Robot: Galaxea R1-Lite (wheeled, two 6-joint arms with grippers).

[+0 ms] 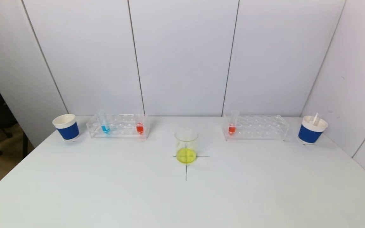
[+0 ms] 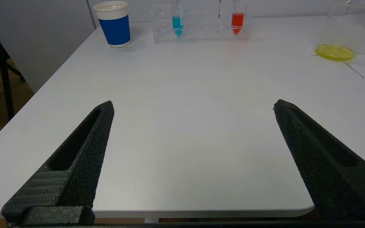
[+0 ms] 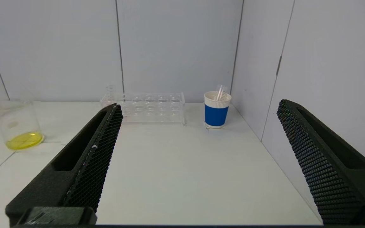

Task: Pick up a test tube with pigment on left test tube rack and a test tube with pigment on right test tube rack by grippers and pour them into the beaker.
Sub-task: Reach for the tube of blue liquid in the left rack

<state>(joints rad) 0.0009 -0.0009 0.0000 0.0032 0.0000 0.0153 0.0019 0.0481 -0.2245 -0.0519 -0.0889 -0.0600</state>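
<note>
The clear left rack [image 1: 117, 126] at the back left holds a blue tube [image 1: 105, 126] and a red tube [image 1: 139, 127]; they also show in the left wrist view as the blue tube [image 2: 177, 23] and red tube [image 2: 237, 21]. The clear right rack [image 1: 256, 127] holds one red tube [image 1: 232, 127]. A glass beaker [image 1: 186, 146] with yellow liquid stands mid-table on a black cross. My left gripper [image 2: 193, 106] is open and empty over the table's near left edge. My right gripper [image 3: 200, 106] is open and empty near the front right. Neither arm shows in the head view.
A blue-and-white paper cup [image 1: 66, 127] stands left of the left rack. Another cup [image 1: 311, 129] with a clear tube in it stands right of the right rack, also in the right wrist view [image 3: 216, 109]. A wall panel [image 3: 312, 63] runs close along the table's right side.
</note>
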